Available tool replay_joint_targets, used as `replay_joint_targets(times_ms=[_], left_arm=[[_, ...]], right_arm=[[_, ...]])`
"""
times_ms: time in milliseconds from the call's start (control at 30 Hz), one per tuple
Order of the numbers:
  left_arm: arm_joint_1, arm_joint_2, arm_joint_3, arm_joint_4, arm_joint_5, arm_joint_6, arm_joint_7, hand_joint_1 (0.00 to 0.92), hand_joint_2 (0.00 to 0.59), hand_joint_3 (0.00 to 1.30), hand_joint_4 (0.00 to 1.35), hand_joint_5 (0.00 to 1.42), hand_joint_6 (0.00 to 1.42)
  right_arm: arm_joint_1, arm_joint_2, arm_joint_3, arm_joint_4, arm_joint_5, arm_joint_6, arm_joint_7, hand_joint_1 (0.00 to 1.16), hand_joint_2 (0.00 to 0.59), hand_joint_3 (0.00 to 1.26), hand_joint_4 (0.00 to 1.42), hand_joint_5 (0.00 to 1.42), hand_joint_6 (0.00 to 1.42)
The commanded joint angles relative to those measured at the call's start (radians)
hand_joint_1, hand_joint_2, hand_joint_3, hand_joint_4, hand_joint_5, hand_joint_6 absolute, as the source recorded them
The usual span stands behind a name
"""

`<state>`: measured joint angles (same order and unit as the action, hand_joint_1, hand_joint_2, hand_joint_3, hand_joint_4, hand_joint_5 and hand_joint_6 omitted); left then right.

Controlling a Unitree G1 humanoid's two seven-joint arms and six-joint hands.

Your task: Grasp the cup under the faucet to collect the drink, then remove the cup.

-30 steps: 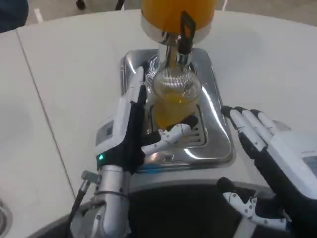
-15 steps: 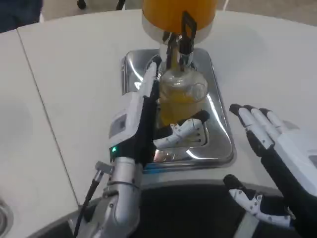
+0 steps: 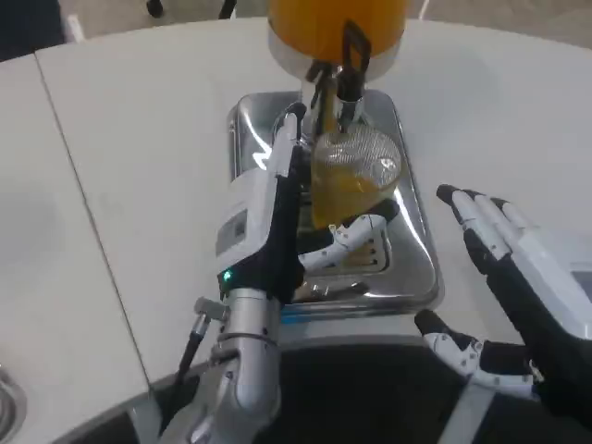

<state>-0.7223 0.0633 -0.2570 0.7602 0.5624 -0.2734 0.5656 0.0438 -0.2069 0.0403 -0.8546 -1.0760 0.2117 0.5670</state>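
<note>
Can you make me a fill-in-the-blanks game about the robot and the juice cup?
1. The drink in the cup is colored ____.
2. The hand around the cup is the robot's ____ hand.
3. The cup sits above a shiny ____ tray.
4. The right hand holds ____.

Missing words: orange; left; silver; nothing

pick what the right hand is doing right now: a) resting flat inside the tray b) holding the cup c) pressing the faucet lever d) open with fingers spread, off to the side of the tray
d: the right hand holds nothing, its fingers apart beside the chrome tray, while the left hand is open around the cup of orange drink under the faucet.
</note>
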Motion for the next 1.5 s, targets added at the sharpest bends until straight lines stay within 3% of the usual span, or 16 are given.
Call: replay_joint_targets(times_ms=[33,300,533,700,800,900,967,1100,1500], left_arm=[[-0.001,-0.019,-0.014,0.025,-0.003,0.02,-0.005,0.382,0.059,0.0,0.06,0.38,0.46],[-0.001,-0.032,-0.033,0.034,0.006,0.032,0.013,0.382,0.058,0.0,0.06,0.4,0.48],[-0.05,-0.086,-0.06,0.115,0.023,0.092,0.094,0.435,0.056,0.12,0.22,0.65,0.89],[-0.084,-0.127,-0.054,0.172,0.021,0.111,0.172,0.455,0.054,0.33,0.5,0.91,1.18],[-0.109,-0.151,-0.042,0.217,0.014,0.113,0.246,0.474,0.054,0.5,0.74,1.1,1.37],[-0.123,-0.16,-0.032,0.248,0.007,0.083,0.319,0.523,0.068,0.82,1.09,1.32,1.42],[-0.126,-0.159,-0.026,0.266,-0.005,0.048,0.346,0.578,0.073,0.96,1.19,1.4,1.42],[-0.123,-0.138,-0.022,0.288,-0.027,-0.017,0.346,0.615,0.065,1.08,1.12,1.42,1.42],[-0.091,-0.068,0.007,0.242,-0.04,-0.077,0.331,0.617,0.024,1.16,1.06,1.42,1.42]], right_arm=[[-0.012,0.0,0.003,0.014,-0.013,0.023,0.025,0.6,0.424,0.0,0.0,0.0,0.09],[-0.043,0.003,-0.005,0.029,-0.019,0.06,0.039,0.58,0.422,0.0,0.0,0.0,0.11],[-0.079,-0.016,-0.023,0.035,-0.033,0.103,0.08,0.53,0.416,0.0,0.0,0.0,0.11],[-0.112,-0.014,-0.027,0.06,-0.054,0.13,0.089,0.53,0.416,0.0,0.0,0.0,0.11],[-0.141,-0.018,-0.021,0.089,-0.054,0.14,0.1,0.52,0.417,0.0,0.0,0.0,0.12],[-0.153,-0.013,-0.01,0.105,-0.066,0.146,0.103,0.52,0.417,0.0,0.0,0.0,0.12],[-0.153,-0.015,0.002,0.1,-0.075,0.141,0.105,0.52,0.417,0.0,0.0,0.0,0.12],[-0.148,-0.015,0.006,0.094,-0.07,0.147,0.109,0.52,0.416,0.0,0.0,0.0,0.13],[-0.164,-0.011,0.036,0.139,-0.014,0.124,0.065,0.51,0.417,0.0,0.0,0.0,0.14]])
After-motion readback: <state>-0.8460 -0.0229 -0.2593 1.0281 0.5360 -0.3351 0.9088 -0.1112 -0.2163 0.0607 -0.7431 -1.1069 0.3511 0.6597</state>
